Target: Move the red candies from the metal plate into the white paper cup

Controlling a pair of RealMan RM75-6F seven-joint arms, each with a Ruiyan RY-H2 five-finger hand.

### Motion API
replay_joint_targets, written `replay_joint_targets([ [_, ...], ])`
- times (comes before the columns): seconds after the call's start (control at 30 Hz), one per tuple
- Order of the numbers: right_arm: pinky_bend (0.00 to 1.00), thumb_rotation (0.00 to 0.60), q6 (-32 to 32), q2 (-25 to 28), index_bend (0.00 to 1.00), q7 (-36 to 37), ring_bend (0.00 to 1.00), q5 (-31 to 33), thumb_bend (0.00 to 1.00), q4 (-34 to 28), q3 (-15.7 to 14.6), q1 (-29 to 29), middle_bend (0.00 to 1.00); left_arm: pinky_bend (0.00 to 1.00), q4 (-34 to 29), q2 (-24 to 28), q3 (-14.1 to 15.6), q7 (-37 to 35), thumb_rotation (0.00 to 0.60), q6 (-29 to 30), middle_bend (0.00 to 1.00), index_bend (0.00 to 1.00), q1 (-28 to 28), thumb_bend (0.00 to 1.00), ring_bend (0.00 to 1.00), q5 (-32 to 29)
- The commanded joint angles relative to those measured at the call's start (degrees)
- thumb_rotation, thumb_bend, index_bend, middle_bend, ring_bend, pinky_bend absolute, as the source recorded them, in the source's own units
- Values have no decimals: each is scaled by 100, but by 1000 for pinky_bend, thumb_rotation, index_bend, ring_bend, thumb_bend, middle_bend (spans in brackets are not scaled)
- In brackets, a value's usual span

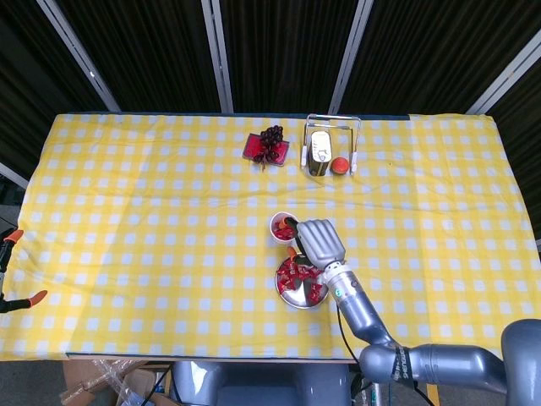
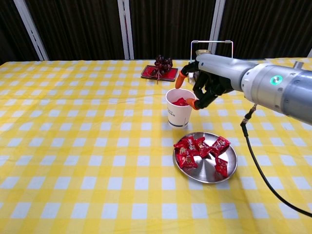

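Red candies (image 2: 201, 147): a loose pile in wrappers on the plate, mostly on its left and middle part; more red wrappers show inside the cup.
Plate (image 2: 210, 175): round, metal, on the table just in front of the cup, on the robot's right of centre.
Cup (image 2: 178, 114): white paper, upright, just behind the plate and apart from it; red candy visible at its mouth.
Right hand (image 2: 207, 87): raised above the table beside the cup's right rim, fingers apart and partly curled, orange fingertips (image 2: 194, 104) close to the rim; nothing seen in its grasp. In the head view it (image 1: 319, 242) lies between cup and plate, overlapping both.
Left hand: open, seen only in the head view.
Table (image 2: 73, 146): covered with a yellow and white checked cloth.
Red tray (image 2: 160, 73): at the far side, with a dark bunch of grapes (image 2: 163, 62) on it.
Wire rack (image 1: 331, 144): at the far side, right of the tray, with a jar (image 1: 319, 153) inside and a small orange ball (image 1: 340, 165) beside it.
Left hand's fingers (image 1: 10, 241): orange-tipped, at the left table edge in the head view.
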Motion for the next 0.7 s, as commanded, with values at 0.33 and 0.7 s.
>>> replay_joint_targets([
  [0.33, 1000, 600, 356, 278, 278, -308, 959, -648, 435, -736, -1206, -706, 815, 0, -9, -27, -10, 32, 600, 101, 0, 0, 42, 21, 0, -4],
  [0.7, 1000, 600, 297, -237, 278, -243, 959, -799, 355, -351, -1296, -881, 815, 0, -11, -29, -15, 75, 600, 86, 0, 0, 42, 21, 0, -46],
])
